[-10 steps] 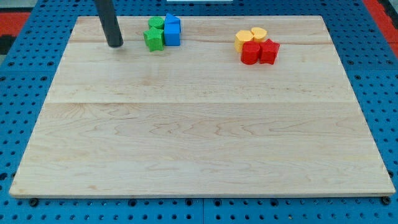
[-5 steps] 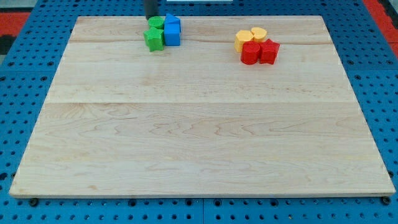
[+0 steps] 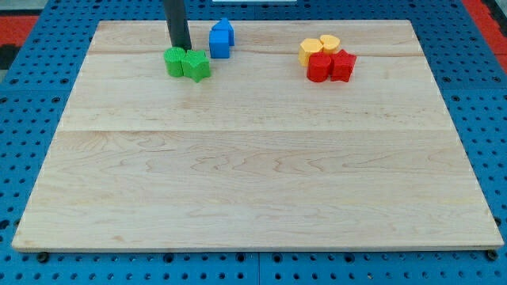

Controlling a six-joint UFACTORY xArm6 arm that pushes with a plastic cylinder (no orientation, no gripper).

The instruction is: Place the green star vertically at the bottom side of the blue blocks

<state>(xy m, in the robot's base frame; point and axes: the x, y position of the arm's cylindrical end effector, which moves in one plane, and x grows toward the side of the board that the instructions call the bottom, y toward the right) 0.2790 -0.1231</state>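
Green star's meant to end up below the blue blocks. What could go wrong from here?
1. My tip sits just above the two green blocks: the other green block touches the green star, so a push may drag both along.
2. The star lies left of and below the blue blocks; a rightward shove aimed too high could knock them.

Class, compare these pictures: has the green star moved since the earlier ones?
Yes. The green star slid down and slightly left, off the blue blocks, of which only the cube stayed put. My tip sits just above the green pair.

Two yellow blocks (image 3: 319,47) touch two red blocks (image 3: 331,66) on the wooden board (image 3: 253,174).
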